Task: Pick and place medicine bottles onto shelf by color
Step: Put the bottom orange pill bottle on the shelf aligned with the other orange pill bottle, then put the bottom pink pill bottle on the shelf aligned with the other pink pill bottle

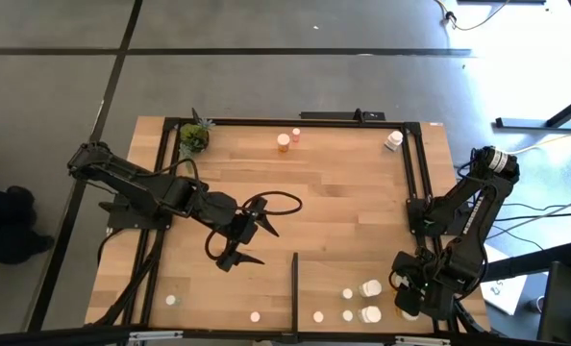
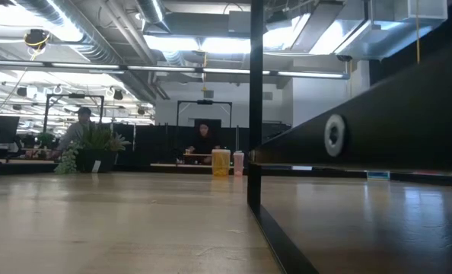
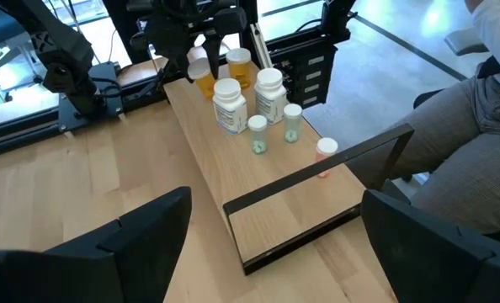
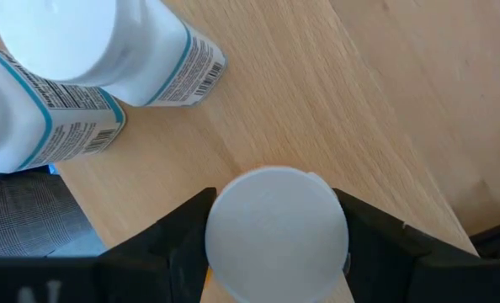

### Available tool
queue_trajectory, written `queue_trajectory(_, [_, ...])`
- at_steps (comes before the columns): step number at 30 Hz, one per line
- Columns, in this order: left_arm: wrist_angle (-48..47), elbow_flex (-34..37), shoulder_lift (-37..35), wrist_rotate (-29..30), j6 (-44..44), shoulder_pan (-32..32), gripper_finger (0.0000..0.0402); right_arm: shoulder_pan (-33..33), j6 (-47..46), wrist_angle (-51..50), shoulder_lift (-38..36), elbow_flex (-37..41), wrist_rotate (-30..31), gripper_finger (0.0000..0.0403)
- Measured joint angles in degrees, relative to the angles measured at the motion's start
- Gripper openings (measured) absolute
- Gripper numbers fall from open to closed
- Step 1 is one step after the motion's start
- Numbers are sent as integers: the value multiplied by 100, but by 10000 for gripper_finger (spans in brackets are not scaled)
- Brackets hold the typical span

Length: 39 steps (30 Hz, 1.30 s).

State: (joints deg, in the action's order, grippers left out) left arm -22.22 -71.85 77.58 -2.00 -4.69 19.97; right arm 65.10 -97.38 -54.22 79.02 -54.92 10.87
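Our right hand (image 4: 275, 252) sits low over the near right corner of the shelf (image 1: 362, 264), its two fingers closed against the white cap of a medicine bottle (image 4: 275, 231). In the left wrist view that bottle looks amber, standing beside a second amber bottle (image 3: 240, 67) at the far end of the panel. Just next to it stand two white-bodied bottles (image 4: 107, 59), with two small pale greenish bottles (image 3: 273, 133) a little farther along and one small pinkish bottle (image 3: 326, 150) near the black strip.

We judge this to be a placing step. To do it well, we should keep the bottle upright, set its base flat on the wood, and part the fingers only enough to clear the cap. Then we lift straight up, since the white bottles stand close and a sideways exit could topple them.

Our left hand (image 1: 242, 238) hovers open and empty over the middle of the bench (image 1: 343, 192). Three more bottles (image 1: 284, 142) wait along the far edge.
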Motion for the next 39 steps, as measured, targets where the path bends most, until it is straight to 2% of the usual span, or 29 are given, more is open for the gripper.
queue_trajectory(5, [0,0,0,2,0,0,341,0,-3,0,0,0,-4,224])
queue_trajectory(15, [0,0,0,0,-2,-2,341,0,-4,45,0,0,-48,270])
queue_trajectory(24, [0,0,0,0,-1,-1,341,0,7,53,0,-88,-44,271])
queue_trajectory(39, [0,0,2,0,-2,-2,341,2,24,-599,0,-587,-50,271])
